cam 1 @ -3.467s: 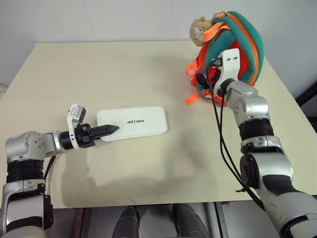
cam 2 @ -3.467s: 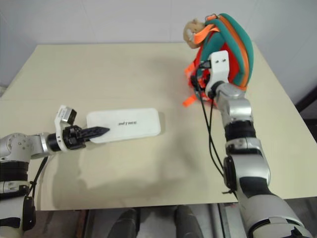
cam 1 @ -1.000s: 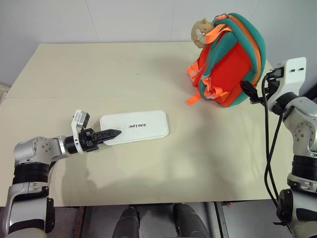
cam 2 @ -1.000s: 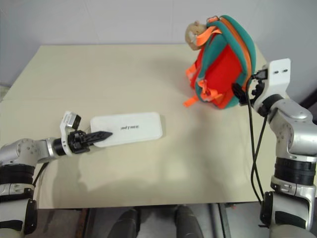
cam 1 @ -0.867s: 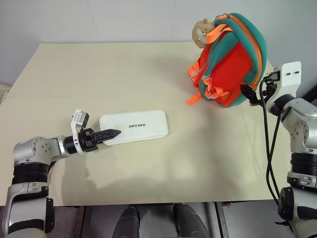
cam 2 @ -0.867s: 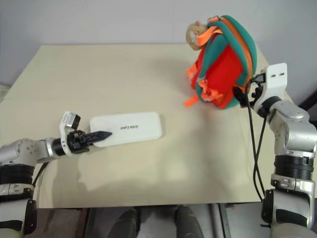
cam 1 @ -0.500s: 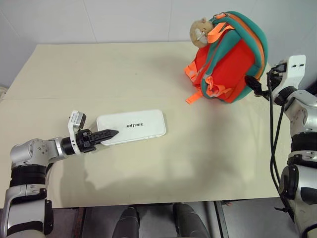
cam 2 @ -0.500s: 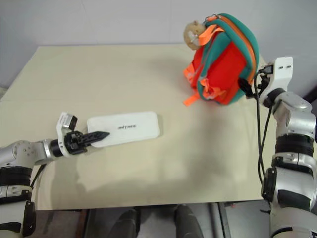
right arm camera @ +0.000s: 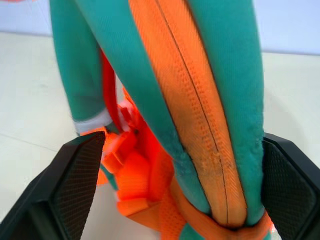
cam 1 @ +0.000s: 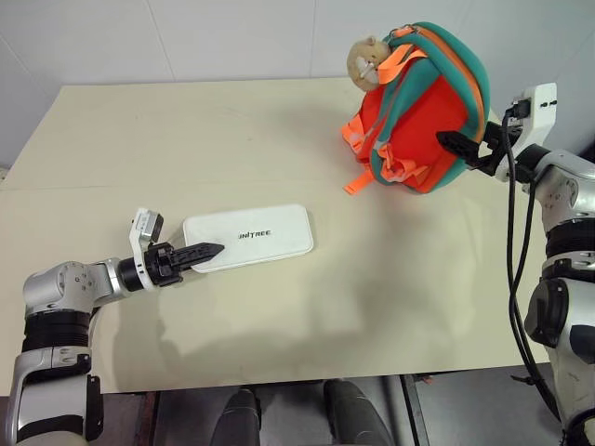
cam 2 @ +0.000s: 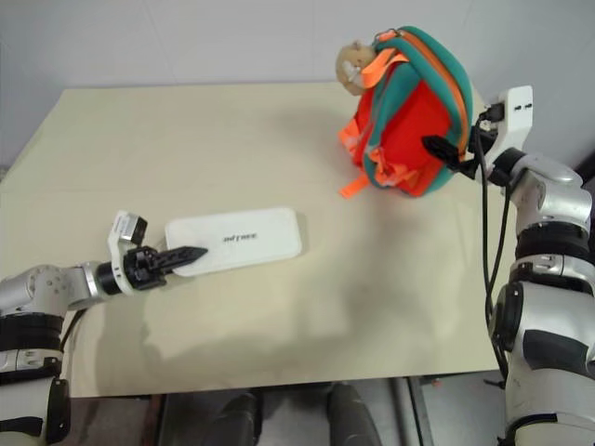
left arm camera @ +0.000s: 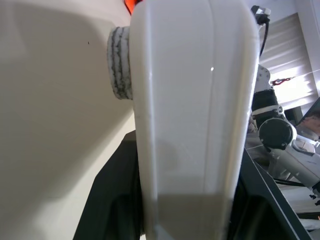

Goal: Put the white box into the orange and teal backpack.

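Box: white box (cam 1: 248, 238) is lying flat on the table (cam 1: 232, 139), near its front left part, lettering facing up.
Left gripper: left gripper (cam 1: 210, 249) is pinching the left end of the white box, its black fingers closed over the box's edge; the wrist view is showing the case running away between the fingers.
Backpack: orange and teal backpack (cam 1: 429, 102) is standing upright at the far right of the table, well apart from the box, a tan plush charm (cam 1: 364, 59) hanging at its top.
Right gripper: right gripper (right arm camera: 165, 195) is reaching in from the right, fingers spread wide on either side of the backpack's teal and orange edge, not yet clamping it.
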### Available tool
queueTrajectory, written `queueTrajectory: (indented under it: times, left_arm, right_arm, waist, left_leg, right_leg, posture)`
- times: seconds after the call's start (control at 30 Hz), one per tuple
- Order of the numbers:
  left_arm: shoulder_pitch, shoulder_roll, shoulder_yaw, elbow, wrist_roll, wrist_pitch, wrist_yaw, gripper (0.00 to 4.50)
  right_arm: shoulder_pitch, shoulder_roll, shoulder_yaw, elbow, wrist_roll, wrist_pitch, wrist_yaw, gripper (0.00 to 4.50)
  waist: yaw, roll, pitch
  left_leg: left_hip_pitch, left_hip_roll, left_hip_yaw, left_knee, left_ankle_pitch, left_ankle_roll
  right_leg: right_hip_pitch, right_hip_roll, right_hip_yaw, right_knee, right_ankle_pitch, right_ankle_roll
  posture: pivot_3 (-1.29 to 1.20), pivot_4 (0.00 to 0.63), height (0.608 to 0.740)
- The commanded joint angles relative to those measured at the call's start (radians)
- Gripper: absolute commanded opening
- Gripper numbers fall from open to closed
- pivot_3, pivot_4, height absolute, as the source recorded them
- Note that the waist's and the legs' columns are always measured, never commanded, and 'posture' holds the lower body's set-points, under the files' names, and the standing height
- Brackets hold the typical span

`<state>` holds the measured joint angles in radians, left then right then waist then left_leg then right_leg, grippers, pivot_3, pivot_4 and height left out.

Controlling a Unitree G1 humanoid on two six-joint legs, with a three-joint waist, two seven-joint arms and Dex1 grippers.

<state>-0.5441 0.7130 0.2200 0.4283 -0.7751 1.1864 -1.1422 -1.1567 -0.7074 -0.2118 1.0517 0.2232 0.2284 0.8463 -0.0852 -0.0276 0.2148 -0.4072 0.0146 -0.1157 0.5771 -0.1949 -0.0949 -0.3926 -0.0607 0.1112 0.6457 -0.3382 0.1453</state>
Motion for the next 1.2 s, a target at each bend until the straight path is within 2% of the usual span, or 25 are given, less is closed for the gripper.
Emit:
queueTrajectory:
  times: [0.03,0.23,0.37,0.43,0.6,0.77,0.97,1.07,1.2]
  left_arm:
    - [-0.006,-0.007,0.030,-0.032,-0.021,-0.018,-0.006,1.48]
    - [0.005,-0.017,0.035,-0.035,-0.024,-0.026,0.000,1.48]
    - [0.008,-0.022,0.037,-0.040,-0.023,-0.027,0.003,1.48]
    - [0.008,-0.020,0.038,-0.045,-0.025,-0.023,0.004,1.48]
    - [-0.009,-0.004,0.034,-0.028,-0.017,-0.022,-0.005,1.48]
    - [-0.016,-0.008,0.014,-0.021,-0.010,-0.017,-0.011,1.48]
    - [-0.053,-0.020,-0.026,0.017,0.008,-0.026,-0.028,1.48]
    - [-0.071,-0.024,-0.050,0.043,0.024,-0.032,-0.046,1.48]
    - [-0.113,-0.042,-0.087,0.086,0.048,-0.046,-0.070,1.48]
  right_arm:
    - [-0.040,-0.016,-0.011,0.068,-0.015,-0.076,0.004,3.86]
    - [-0.046,0.019,-0.009,0.109,-0.034,-0.164,-0.005,1.82]
    - [-0.039,0.039,-0.016,0.100,-0.021,-0.156,0.027,0.47]
    - [-0.034,0.043,-0.014,0.083,-0.017,-0.132,0.044,0.01]
    - [0.049,0.037,-0.019,-0.118,0.012,-0.010,0.038,0.01]
    - [0.277,0.002,-0.103,-0.543,0.115,0.221,-0.035,0.01]
    - [0.628,-0.048,-0.321,-1.111,0.293,0.570,-0.170,0.01]
    - [0.736,-0.068,-0.418,-1.260,0.358,0.671,-0.208,0.01]
    - [0.856,-0.110,-0.551,-1.364,0.415,0.752,-0.217,0.01]
  waist:
    - [0.001,0.000,0.000]
    - [-0.003,0.000,0.000]
    - [-0.004,0.000,0.000]
    - [-0.005,0.000,0.000]
    - [-0.003,0.000,0.000]
    - [0.010,0.000,0.000]
    - [0.052,0.000,0.000]
    - [0.055,0.000,0.000]
    - [0.056,0.000,0.000]
  left_leg:
    - [0.000,0.000,0.000,0.000,0.000,0.000]
    - [0.000,0.000,0.000,-0.001,0.000,0.000]
    - [0.000,0.000,0.000,0.000,0.000,0.000]
    - [0.000,0.000,0.000,0.000,0.000,0.000]
    - [0.000,0.000,0.000,0.000,0.000,-0.001]
    - [-0.001,0.000,-0.001,0.000,0.000,-0.001]
    - [-0.003,-0.001,-0.003,0.000,0.000,0.000]
    - [-0.004,-0.001,-0.003,0.002,0.000,0.000]
    - [-0.003,-0.001,-0.002,0.004,0.000,0.000]
  right_leg:
    - [0.000,0.000,0.000,0.000,0.000,0.000]
    - [0.000,0.000,0.000,0.000,0.000,0.000]
    - [0.000,0.000,0.000,0.001,0.000,0.000]
    - [0.000,0.000,0.000,0.001,0.000,0.000]
    - [0.000,0.000,0.000,0.002,0.000,0.000]
    - [0.000,0.000,0.000,0.001,-0.001,0.001]
    - [-0.001,0.000,-0.001,0.000,-0.002,0.001]
    - [-0.001,-0.001,-0.001,0.000,-0.002,0.001]
    - [0.000,0.000,-0.001,0.000,-0.001,0.001]
  posture:
    - [0.00,0.150,0.740]
    - [0.00,0.150,0.740]
    - [0.00,0.150,0.740]
    - [0.00,0.150,0.740]
    - [0.00,0.150,0.740]
    - [0.00,0.150,0.740]
    - [0.00,0.150,0.740]
    - [0.00,0.150,0.740]
    - [0.00,0.150,0.740]
